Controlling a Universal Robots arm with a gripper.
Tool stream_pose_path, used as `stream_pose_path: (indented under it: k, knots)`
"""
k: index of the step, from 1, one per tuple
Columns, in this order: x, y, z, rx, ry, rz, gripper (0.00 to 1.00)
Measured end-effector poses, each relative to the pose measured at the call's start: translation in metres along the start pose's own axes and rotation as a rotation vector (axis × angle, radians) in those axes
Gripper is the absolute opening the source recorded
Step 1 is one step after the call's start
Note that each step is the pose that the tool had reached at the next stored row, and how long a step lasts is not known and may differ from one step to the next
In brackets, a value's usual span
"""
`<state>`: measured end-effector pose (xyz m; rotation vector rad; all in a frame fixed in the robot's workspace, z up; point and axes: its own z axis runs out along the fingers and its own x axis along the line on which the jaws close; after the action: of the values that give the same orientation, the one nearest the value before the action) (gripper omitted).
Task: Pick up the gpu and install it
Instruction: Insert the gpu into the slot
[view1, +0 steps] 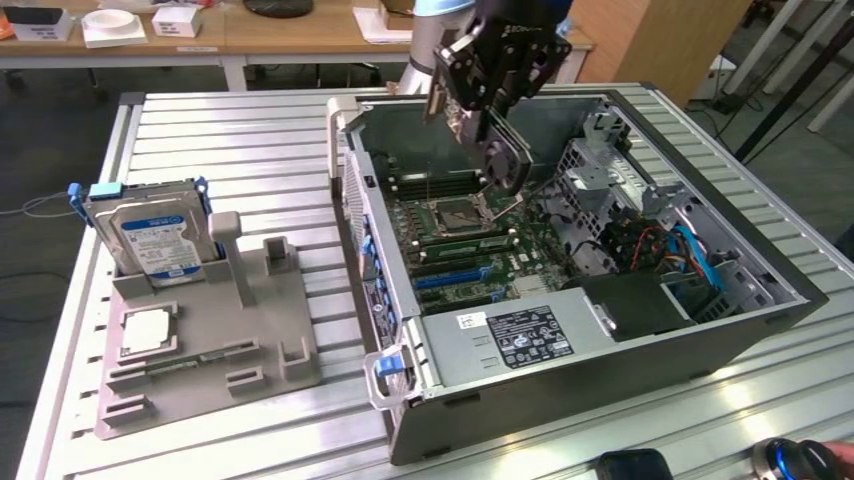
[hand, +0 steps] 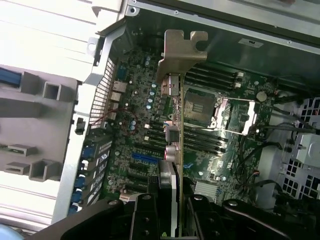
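Note:
The gpu (view1: 505, 160) is a thin black card with a greyish metal end. It hangs tilted above the motherboard (view1: 467, 245) inside the open computer case (view1: 747, 330), held clear of the board. My gripper (view1: 478, 115) is shut on its upper part. In the wrist view the gpu (hand: 174, 125) appears edge-on, its metal bracket (hand: 181, 50) farthest from my gripper (hand: 172, 205). There it crosses over the end of the blue expansion slot (hand: 145, 157) and passes beside the CPU socket (hand: 202, 107).
A grey fixture tray (view1: 267, 330) lies at the exterior view's left, holding a silver hard drive (view1: 150, 235) upright and a processor (view1: 144, 330). The power supply (view1: 527, 335) fills the case's near end, and cables and drive cages (view1: 667, 250) fill its right side.

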<state>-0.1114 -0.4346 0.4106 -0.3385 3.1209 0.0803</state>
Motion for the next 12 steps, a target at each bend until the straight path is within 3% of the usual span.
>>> stream_pose_path:
  k: [12]
  knots:
    - [-0.0069,-0.0016,0.0013,-0.0016,0.0052,-0.104,0.28]
